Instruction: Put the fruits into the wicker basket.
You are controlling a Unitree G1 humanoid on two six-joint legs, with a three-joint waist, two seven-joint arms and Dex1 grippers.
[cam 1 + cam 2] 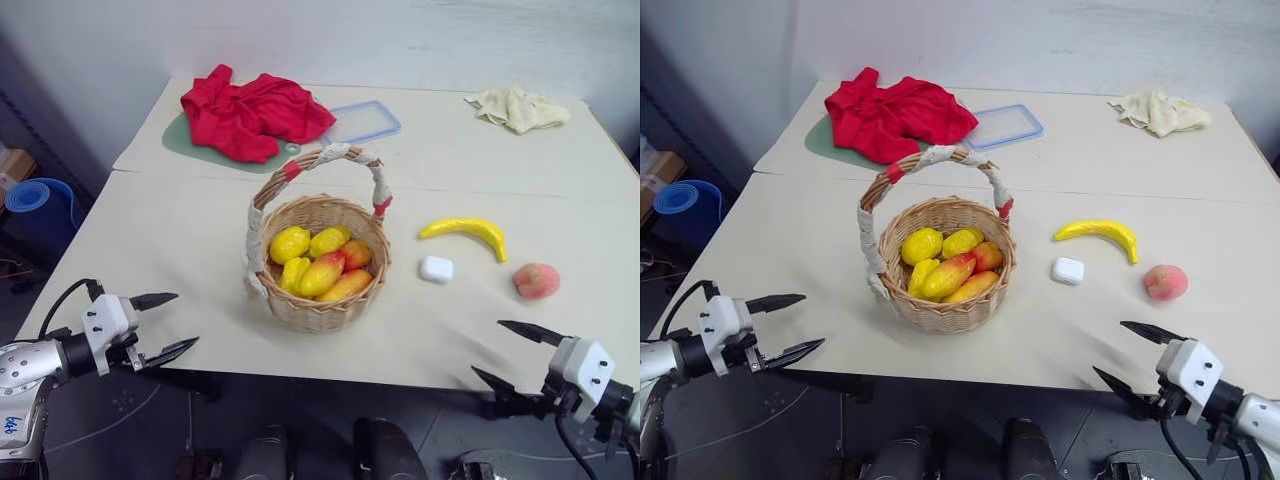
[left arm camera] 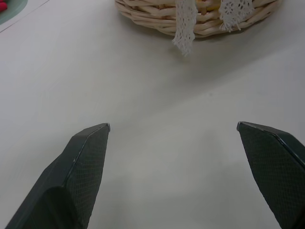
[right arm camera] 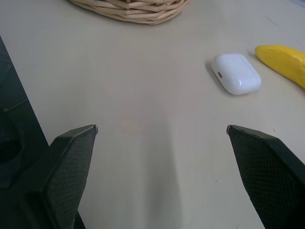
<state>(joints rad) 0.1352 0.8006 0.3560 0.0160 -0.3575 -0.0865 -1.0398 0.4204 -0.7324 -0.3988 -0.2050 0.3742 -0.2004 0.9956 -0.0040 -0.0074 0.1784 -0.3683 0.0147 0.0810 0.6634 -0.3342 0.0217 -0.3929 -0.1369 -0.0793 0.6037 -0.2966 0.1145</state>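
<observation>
Both grippers, left gripper (image 1: 168, 324) and right gripper (image 1: 505, 351), hang spread wide and empty (banana (image 1: 466, 232) and peach (image 1: 536, 281) lie outside the wicker basket (image 1: 318, 300)).

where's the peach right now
The peach lies on the table's right side, right of the small white case, just below the banana's right end.

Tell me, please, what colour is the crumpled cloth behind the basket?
Bright red cloth, clearest in the left eye view.
</observation>
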